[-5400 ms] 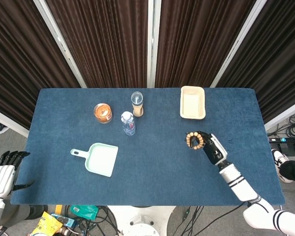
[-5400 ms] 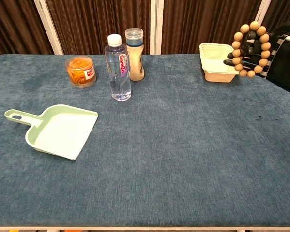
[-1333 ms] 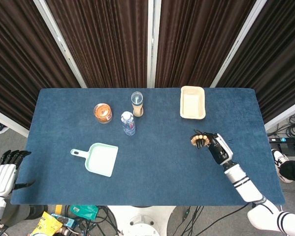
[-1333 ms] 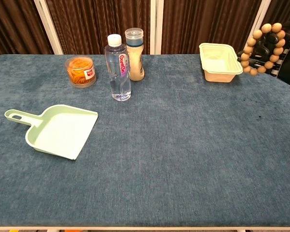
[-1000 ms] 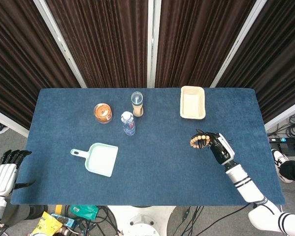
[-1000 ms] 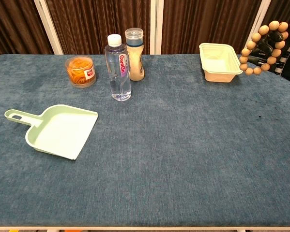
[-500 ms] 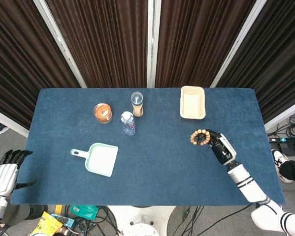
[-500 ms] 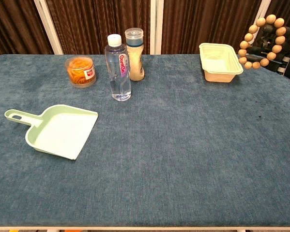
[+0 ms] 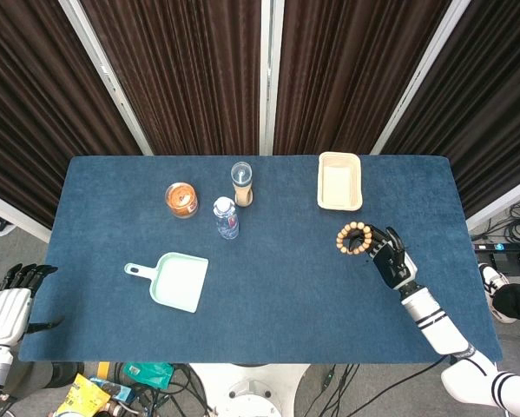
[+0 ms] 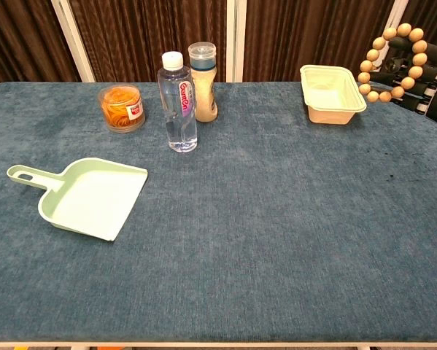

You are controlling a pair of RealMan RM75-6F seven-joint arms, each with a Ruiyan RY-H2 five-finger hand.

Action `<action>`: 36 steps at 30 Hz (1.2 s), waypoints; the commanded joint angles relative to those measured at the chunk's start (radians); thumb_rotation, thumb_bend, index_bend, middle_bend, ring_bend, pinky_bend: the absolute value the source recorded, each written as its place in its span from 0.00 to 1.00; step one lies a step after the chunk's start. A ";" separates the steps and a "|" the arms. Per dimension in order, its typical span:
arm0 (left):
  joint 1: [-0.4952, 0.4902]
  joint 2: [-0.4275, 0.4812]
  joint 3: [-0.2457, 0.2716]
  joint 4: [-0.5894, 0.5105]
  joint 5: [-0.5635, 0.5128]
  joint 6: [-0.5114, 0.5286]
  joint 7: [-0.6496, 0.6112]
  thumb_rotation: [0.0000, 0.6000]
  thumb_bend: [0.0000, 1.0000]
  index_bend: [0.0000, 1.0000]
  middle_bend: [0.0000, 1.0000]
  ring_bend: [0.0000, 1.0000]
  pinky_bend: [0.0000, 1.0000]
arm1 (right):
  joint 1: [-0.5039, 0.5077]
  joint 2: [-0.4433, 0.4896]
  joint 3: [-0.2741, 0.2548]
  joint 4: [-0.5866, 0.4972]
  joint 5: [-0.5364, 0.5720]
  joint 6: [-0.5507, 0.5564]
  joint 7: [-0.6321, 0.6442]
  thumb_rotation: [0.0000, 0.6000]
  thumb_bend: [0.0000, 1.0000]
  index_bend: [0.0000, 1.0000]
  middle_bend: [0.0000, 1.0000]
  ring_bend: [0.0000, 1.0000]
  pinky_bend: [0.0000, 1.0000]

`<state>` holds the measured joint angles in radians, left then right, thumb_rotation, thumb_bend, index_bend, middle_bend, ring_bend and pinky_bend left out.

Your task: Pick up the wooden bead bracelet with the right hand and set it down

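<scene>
The wooden bead bracelet is a ring of round tan beads, held up above the blue table on its right side. My right hand grips it from behind, dark fingers through and around the ring, which stands nearly upright in the chest view. My left hand hangs off the table's near left corner, holding nothing, fingers apart; only the head view shows it.
A cream tray sits at the back right, just beyond the bracelet. A water bottle, a spice shaker and an orange-filled jar stand at the back centre-left. A mint dustpan lies front left.
Over the last second my right hand shifted slightly to the right and back, and the bracelet turned so its full ring again faces up in the head view. The left hand stayed put.
</scene>
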<state>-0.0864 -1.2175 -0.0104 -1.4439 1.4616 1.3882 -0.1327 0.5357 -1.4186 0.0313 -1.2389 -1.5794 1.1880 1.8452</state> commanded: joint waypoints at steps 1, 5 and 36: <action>-0.001 0.001 0.000 -0.001 -0.001 -0.001 0.001 1.00 0.00 0.19 0.16 0.09 0.06 | -0.001 0.002 0.000 0.001 0.000 0.001 -0.003 0.11 0.40 0.52 0.59 0.28 0.01; -0.002 0.001 0.000 -0.002 -0.001 -0.003 0.000 1.00 0.00 0.19 0.16 0.09 0.06 | -0.004 0.003 0.001 0.000 -0.001 0.007 -0.021 0.44 0.41 0.56 0.60 0.29 0.02; -0.003 -0.006 0.000 0.009 -0.008 -0.010 -0.008 1.00 0.00 0.19 0.16 0.09 0.06 | -0.003 0.003 0.008 -0.017 0.009 -0.007 -0.070 0.42 0.37 0.59 0.61 0.30 0.04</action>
<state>-0.0900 -1.2230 -0.0108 -1.4345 1.4535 1.3782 -0.1408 0.5325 -1.4152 0.0380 -1.2537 -1.5719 1.1822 1.7711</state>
